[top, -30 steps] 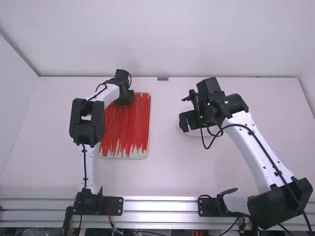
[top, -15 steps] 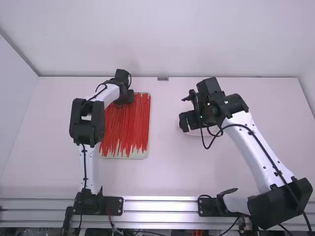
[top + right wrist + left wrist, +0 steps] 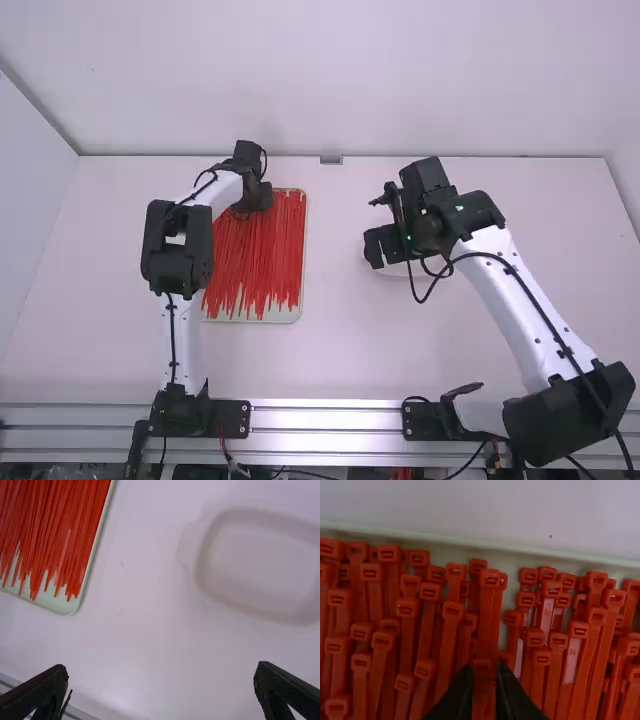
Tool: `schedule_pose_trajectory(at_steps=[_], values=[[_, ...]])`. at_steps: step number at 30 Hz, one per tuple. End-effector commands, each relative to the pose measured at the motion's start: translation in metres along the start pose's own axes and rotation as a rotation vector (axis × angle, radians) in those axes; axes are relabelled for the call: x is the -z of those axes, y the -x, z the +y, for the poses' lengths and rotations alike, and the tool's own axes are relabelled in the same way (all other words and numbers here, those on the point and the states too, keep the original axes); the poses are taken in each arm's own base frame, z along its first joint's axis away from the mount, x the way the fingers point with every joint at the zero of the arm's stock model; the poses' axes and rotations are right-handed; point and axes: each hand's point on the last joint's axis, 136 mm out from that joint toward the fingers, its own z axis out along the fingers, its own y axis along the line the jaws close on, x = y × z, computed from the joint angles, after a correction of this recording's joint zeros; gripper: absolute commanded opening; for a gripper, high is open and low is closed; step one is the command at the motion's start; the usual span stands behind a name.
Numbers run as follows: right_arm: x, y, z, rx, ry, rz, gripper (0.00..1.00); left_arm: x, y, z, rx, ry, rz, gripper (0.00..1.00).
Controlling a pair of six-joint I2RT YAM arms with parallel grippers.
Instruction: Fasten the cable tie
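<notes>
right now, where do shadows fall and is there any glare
High view: table evenly lit, no glare, only faint shadows. Left wrist view: pale glare streaks on several cable ties. Right wrist view: white tray faintly shaded along its rim.

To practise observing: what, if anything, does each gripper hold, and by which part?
Left gripper is still closing around one red plastic cable tie at its head end; the right gripper, open, holds nothing.
</notes>
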Motion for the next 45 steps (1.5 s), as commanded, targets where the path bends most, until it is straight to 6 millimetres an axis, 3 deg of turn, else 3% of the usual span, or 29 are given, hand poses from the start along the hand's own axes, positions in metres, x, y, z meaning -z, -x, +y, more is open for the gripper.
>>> schedule_pose_trajectory(at_steps=[1,38,42,45], values=[[0.0022,0.0056,0.0014,0.006,0.000,-0.009,1.00,-0.0075,-0.0065,0.0059,-0.004,0.020,0.019,0.13],[0.0021,0.0056,0.0014,0.005,0.000,-0.009,0.99,-0.0079,-0.0081,0.0063,-0.003,0.022,0.025,0.02],[0.0021,0.0056,0.0014,0.005,0.000,-0.009,0.99,-0.0080,-0.0058,0.0052,-0.001,0.017,0.016,0.02],[0.0021,0.0056,0.0014,0.005,0.000,-0.009,1.00,-0.0080,-0.0056,0.0051,-0.001,0.016,0.015,0.14]])
